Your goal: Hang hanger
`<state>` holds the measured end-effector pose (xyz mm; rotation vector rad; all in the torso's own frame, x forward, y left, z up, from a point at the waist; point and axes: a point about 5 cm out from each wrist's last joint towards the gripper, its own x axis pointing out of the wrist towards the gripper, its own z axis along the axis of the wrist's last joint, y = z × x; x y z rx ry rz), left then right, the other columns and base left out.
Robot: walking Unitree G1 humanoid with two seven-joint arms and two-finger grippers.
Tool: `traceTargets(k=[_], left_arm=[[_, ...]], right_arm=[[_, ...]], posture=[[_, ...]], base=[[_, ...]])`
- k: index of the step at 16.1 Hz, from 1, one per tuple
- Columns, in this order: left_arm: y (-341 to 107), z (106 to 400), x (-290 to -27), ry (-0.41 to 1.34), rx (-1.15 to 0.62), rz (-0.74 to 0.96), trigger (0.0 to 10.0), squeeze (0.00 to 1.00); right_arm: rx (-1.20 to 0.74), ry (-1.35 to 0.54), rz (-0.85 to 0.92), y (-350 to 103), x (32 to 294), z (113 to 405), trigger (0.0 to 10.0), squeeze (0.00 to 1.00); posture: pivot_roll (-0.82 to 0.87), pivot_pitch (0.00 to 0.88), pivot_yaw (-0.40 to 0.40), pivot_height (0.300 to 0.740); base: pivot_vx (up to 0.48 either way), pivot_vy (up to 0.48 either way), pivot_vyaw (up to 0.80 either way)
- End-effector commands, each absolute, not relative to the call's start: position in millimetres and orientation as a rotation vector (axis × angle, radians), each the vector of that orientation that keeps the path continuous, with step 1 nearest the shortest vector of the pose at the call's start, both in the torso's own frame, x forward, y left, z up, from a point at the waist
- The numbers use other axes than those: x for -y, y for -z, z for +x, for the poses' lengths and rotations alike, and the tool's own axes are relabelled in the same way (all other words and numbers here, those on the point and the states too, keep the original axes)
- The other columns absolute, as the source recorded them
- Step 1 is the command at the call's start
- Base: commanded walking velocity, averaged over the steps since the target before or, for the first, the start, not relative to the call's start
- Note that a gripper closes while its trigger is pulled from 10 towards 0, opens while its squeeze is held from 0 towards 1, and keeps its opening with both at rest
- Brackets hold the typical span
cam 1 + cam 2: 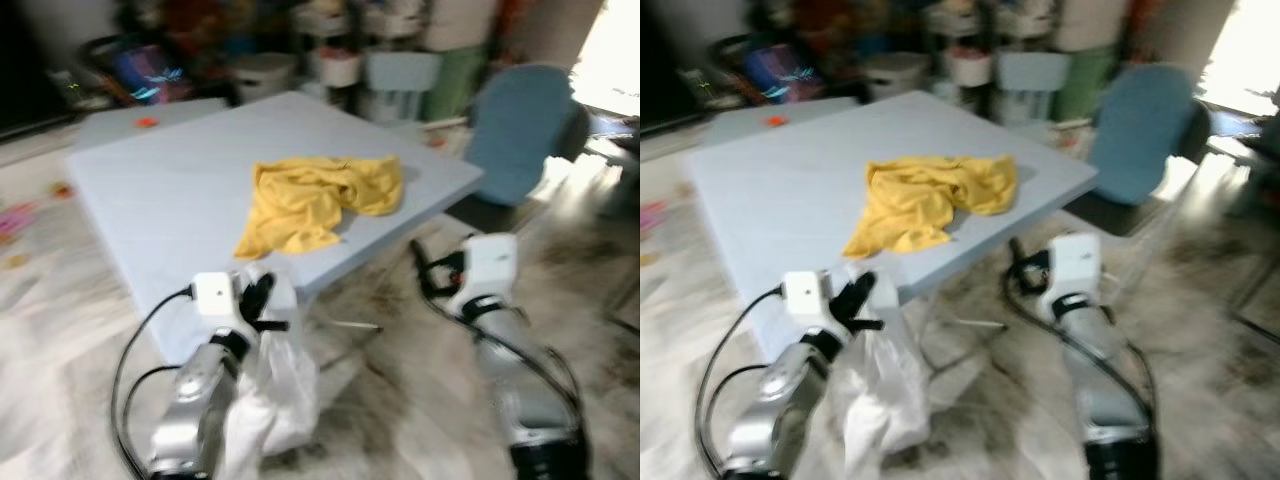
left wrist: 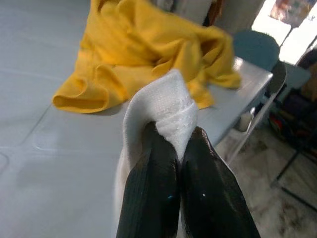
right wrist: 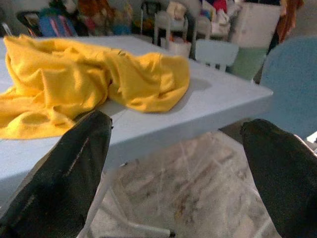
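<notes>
You face a cluttered room with a pale blue table (image 1: 170,190) on a marbled floor (image 1: 400,400), shelves of bins behind it. At your left, off the table's near edge, the left gripper (image 1: 262,300) has its fingers (image 2: 153,193) pressed together on a white cloth (image 1: 275,385) that hangs down below it. A crumpled yellow garment (image 1: 320,200) lies toward the table's near right corner. The right gripper (image 1: 425,265), fingers spread wide, hovers beside that corner. A blue chair (image 1: 520,125) stands beyond the right edge. You see no hanger here.
</notes>
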<state>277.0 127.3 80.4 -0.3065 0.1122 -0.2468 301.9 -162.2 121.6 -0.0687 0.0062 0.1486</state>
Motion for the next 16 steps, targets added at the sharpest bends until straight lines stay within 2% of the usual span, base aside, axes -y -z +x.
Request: traceTargets(k=[1, 9, 14, 16], left_arm=[[-85.5, 278.8, -122.2, 0.266, -0.095, -0.317, 10.0, 0.00], [-82.6, 279.1, -119.6, 0.281, -0.121, -0.335, 10.0, 0.00], [-83.7, 279.7, -116.5, 0.304, -0.123, -0.350, 10.0, 0.00], [-83.2, 279.4, -115.4, 0.307, -0.127, -0.352, 10.0, 0.00]], right_arm=[[0.008, -0.137, -0.081, -127.2, 168.6, 303.2, 10.0, 0.00], [0.007, -0.134, -0.085, -128.7, 169.4, 305.0, 10.0, 0.00], [0.006, -0.124, -0.081, -127.7, 170.6, 304.0, 10.0, 0.00], [0.008, -0.120, -0.082, -128.2, 172.2, 303.5, 10.0, 0.00]], posture=[[-0.25, 0.000, 0.015, 0.740], [-0.25, 0.000, 0.016, 0.740], [-0.26, 0.000, 0.025, 0.740], [-0.26, 0.000, 0.027, 0.740]], base=[[0.000, 0.000, 0.00], [0.000, 0.000, 0.00], [0.000, -0.226, -0.80], [0.000, -0.315, -0.30]])
